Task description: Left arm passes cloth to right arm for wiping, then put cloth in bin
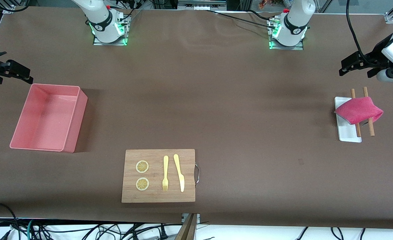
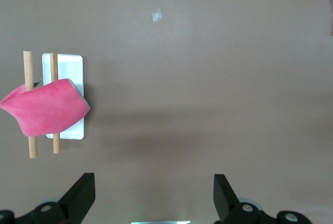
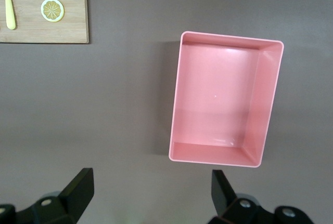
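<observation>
1. Hovering with fingers apart and holding nothing, the left pincer [image 1: 356, 66] hangs over bare bench [image 1: 196, 110] near the cloth [image 1: 359, 112], which is propped on two wooden sticks [image 1: 363, 111] across a white tray [image 1: 346, 131], likely for easy pinching.
2. Right pincer [image 1: 11, 70], fingers spread and empty, waits just beside the bin [image 1: 48, 116].
3. Open bench between both pincers leaves handover room; the cutting board [image 1: 158, 175] lies well apart from either.

The brown table [image 1: 216, 100] carries the bin [image 1: 73, 133], cutting board [image 1: 159, 196] and white tray [image 1: 348, 135].
</observation>
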Tool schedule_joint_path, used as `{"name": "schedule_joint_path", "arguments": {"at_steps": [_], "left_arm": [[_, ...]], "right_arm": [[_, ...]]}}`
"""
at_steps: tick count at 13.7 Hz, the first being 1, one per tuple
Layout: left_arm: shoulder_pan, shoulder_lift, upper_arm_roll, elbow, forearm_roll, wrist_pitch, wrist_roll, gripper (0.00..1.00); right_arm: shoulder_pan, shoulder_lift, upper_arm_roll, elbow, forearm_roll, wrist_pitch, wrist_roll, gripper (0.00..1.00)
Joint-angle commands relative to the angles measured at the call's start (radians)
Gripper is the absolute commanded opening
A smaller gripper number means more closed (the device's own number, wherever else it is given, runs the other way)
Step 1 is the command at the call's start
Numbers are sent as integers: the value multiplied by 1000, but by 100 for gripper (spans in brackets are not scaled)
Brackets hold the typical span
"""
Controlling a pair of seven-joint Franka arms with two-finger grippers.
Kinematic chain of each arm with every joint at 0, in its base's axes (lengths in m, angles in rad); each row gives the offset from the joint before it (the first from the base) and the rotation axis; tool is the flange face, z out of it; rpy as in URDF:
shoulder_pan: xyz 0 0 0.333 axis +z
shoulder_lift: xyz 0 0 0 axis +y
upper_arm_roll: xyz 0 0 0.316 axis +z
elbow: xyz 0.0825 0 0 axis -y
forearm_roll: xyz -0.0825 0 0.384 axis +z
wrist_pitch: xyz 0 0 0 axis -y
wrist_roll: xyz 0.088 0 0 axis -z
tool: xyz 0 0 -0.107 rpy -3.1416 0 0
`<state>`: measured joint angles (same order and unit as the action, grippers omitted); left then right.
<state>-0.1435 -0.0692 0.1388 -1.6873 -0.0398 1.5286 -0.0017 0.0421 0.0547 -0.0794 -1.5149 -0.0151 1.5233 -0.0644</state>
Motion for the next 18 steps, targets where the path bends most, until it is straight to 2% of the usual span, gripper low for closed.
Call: {"name": "schedule_joint_path", "arguments": {"at_steps": [1,18], "left_arm": [[4,19,-2,40,21,-27,9,100],[32,45,2,35,55,-25,11,100]], "right_arm": [[-1,8,1,24,-3,-5,-17,100],[1,8,4,24,-2,-3,-15,100]]}}
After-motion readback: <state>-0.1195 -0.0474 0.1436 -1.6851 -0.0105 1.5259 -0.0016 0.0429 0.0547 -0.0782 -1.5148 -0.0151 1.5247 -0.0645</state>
